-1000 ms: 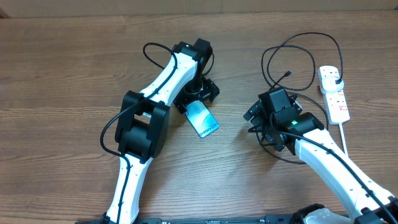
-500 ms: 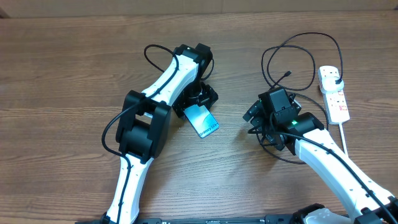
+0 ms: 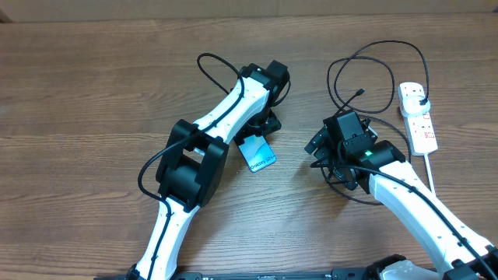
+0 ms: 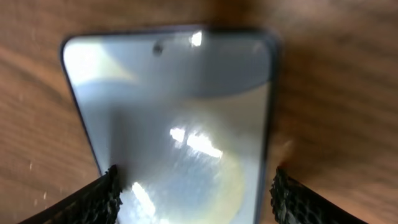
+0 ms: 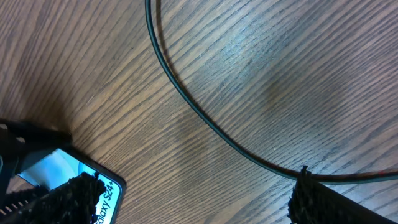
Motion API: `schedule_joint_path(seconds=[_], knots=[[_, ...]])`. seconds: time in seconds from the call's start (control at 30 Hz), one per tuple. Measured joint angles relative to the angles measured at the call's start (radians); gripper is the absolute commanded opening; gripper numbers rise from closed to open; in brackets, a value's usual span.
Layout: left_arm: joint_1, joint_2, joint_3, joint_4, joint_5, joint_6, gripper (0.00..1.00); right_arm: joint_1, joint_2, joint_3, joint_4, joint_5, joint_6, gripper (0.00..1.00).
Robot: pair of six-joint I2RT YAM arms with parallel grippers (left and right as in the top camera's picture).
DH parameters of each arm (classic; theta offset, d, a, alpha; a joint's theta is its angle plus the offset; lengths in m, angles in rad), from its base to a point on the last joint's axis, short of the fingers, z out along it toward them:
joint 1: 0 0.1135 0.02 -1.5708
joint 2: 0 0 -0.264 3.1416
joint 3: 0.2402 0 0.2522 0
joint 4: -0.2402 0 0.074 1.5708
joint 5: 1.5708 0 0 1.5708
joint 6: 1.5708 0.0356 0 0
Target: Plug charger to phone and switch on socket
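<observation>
Where the left arm reaches across the wooden table [image 3: 78, 93], the left gripper [image 4: 195, 190] clamps the phone [image 3: 257, 153] by both long edges. Right of it, the right gripper [image 5: 186, 202] hangs spread wide and empty above the charger [image 3: 379, 48] cable. The socket [image 3: 418, 117] lies at far right.

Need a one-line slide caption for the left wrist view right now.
Left end effector straddles the phone, its fingers flanking the glossy screen's long edges, wooden table beneath.
</observation>
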Motion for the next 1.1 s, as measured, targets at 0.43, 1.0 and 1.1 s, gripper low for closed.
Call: schedule_joint_path(seconds=[0.43,1.0,1.1], knots=[[0.056,-0.001,0.002,-0.068,0.012,0.093,1.0,-0.031,0.0,0.0,-0.052,0.011,-0.078,1.0],[0.044,-0.039,-0.082,0.035,0.079,0.074,0.96,-0.474,-0.431,0.0,-0.251,-0.042,-0.278,1.0],[0.047,-0.04,-0.086,0.03,0.101,0.068,0.96,-0.48,-0.506,0.0,-0.252,-0.046,-0.308,1.0]])
